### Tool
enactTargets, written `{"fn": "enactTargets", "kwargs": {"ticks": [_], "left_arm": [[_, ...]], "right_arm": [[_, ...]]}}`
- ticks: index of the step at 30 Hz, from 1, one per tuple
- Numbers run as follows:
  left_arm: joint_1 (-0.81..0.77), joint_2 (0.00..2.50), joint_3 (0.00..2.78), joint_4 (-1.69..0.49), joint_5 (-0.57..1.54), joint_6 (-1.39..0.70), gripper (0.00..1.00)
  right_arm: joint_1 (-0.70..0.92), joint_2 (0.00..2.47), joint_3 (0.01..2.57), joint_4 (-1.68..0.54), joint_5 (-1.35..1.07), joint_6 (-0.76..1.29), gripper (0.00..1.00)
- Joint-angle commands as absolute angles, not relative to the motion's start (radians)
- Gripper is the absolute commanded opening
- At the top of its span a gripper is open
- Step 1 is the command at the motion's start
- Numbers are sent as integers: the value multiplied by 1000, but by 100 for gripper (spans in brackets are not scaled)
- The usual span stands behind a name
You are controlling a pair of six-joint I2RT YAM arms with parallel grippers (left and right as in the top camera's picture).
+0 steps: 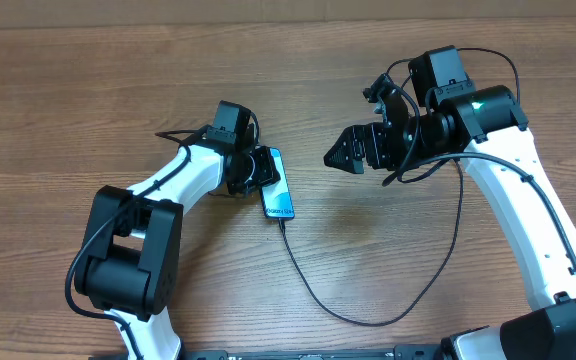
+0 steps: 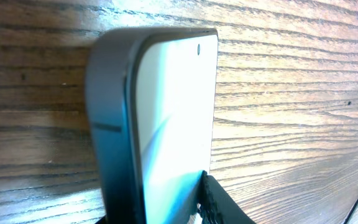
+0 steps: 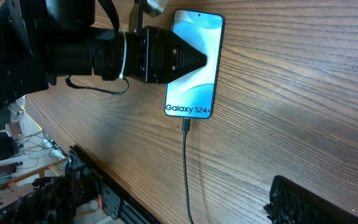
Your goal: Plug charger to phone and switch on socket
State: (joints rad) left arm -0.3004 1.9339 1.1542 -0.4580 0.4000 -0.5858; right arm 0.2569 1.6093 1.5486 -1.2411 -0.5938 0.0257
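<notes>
The phone (image 1: 278,188) rests on the wooden table with its screen lit and showing "Galaxy S24+" (image 3: 199,65). The charger's black cable (image 1: 298,262) meets the phone's lower end (image 3: 186,126) and loops away to the right. My left gripper (image 1: 257,171) is around the phone's upper part. In the left wrist view the phone (image 2: 173,112) takes up the middle of the frame, with one finger (image 2: 224,203) at the screen's edge; I cannot see whether it presses. My right gripper (image 1: 339,152) hovers open to the right of the phone, holding nothing. The socket is out of view.
The cable's loop (image 1: 368,321) lies on the table toward the near edge, between the two arm bases. A black frame rail (image 3: 104,194) runs along the table's edge, with loose wires and clutter (image 3: 5,140) beyond it.
</notes>
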Motion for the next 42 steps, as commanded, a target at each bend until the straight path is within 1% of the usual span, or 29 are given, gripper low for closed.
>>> {"fn": "enactTargets", "kwargs": {"ticks": [1,3,4,6,9,14,17,18,22,25,28,33,35,36,37,42], "left_arm": [[-300,1959,1148,-476,332,-583,23],[-300,1959,1148,-476,332,-583,22],[-300,1959,1148,-476,332,-583,24],[-300,1959,1148,-476,332,-583,31],[-300,1959,1148,-480,330,-583,35],[-300,1959,1148,-526,274,-583,48],[-300,1959,1148,-535,264,-580,52],[-299,1959,1148,-538,258,-580,56],[-288,1959,1148,-550,255,-580,63],[-272,1958,1148,-563,255,-580,64],[-251,1959,1148,-580,255,-580,69],[-226,1958,1148,-598,263,-570,83],[-218,1958,1148,-601,264,-551,91],[-215,1958,1148,-602,265,-545,98],[-210,1956,1148,-603,268,-540,100],[-175,1930,1196,-656,289,-523,100]], "right_arm": [[260,1586,1563,-1238,-585,20,96],[260,1586,1563,-1240,-585,20,96],[260,1586,1563,-1241,-585,20,96],[260,1586,1563,-1243,-585,20,96],[260,1586,1563,-1244,-584,20,96],[260,1586,1563,-1245,-585,20,96],[260,1586,1563,-1245,-585,20,96],[260,1586,1563,-1245,-585,20,96],[260,1586,1563,-1250,-585,20,96],[260,1586,1563,-1253,-585,20,96],[260,1586,1563,-1259,-585,20,96],[260,1586,1563,-1268,-584,20,96],[259,1586,1563,-1273,-583,20,97],[259,1586,1563,-1275,-578,21,98],[259,1586,1563,-1278,-573,20,100],[259,1562,1563,-1301,-518,21,100]]}}
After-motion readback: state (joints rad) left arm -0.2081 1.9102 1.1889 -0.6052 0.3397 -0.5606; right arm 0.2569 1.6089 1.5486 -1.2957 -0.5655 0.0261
